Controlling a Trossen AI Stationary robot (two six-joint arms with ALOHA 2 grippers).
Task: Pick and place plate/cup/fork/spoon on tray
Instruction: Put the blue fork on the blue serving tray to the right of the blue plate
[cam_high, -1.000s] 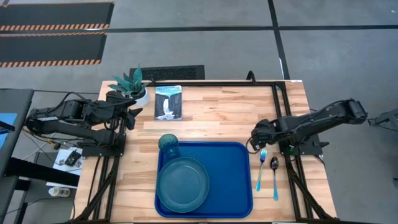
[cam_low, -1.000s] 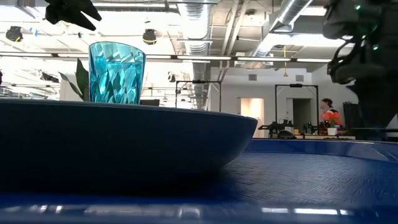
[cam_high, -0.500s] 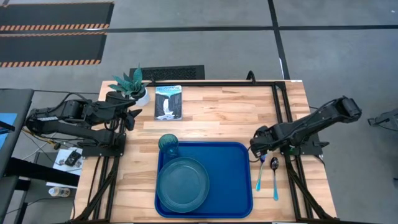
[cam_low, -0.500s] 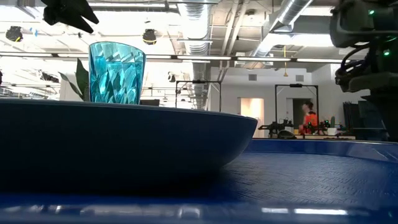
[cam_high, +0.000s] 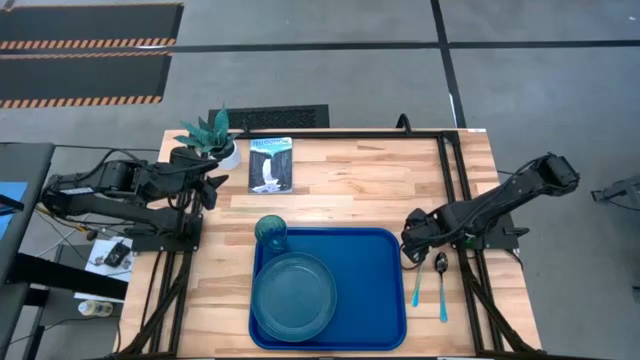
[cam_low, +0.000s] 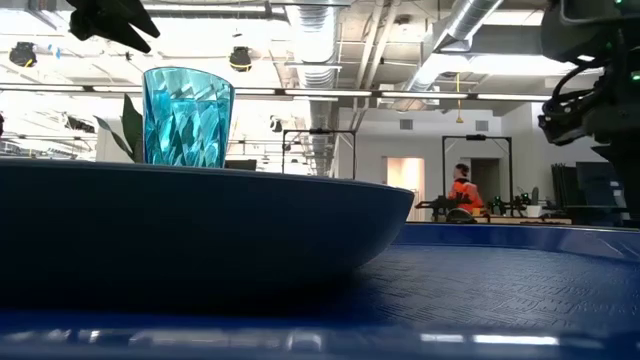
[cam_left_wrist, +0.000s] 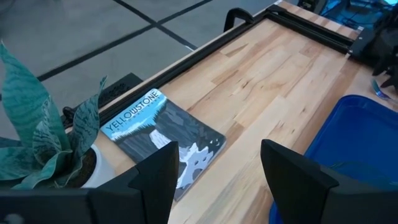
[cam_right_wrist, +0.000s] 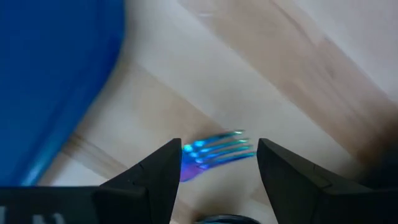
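Observation:
The blue tray (cam_high: 375, 290) lies at the table's near middle. The teal plate (cam_high: 293, 296) rests flat on its left half, and the teal cup (cam_high: 271, 232) stands upright in its far left corner. The fork (cam_high: 418, 285) and the spoon (cam_high: 441, 280) lie side by side on the wood just right of the tray. My right gripper (cam_high: 413, 243) is low over the fork's tines, open; in the right wrist view (cam_right_wrist: 219, 163) its fingers stand on either side of the tines (cam_right_wrist: 217, 148). I cannot tell whether they touch. My left gripper (cam_high: 215, 190) waits open at the far left.
A white pot with a green plant (cam_high: 208, 140) and a printed booklet (cam_high: 270, 164) sit at the far left, near my left gripper. Black frame rails (cam_high: 450, 170) run along the table's right side. A person (cam_low: 462, 190) moves in the room far behind.
My right gripper has gone toward the table's near edge and down, to just over the fork's tines. The fork, spoon, plate and cup have kept their places.

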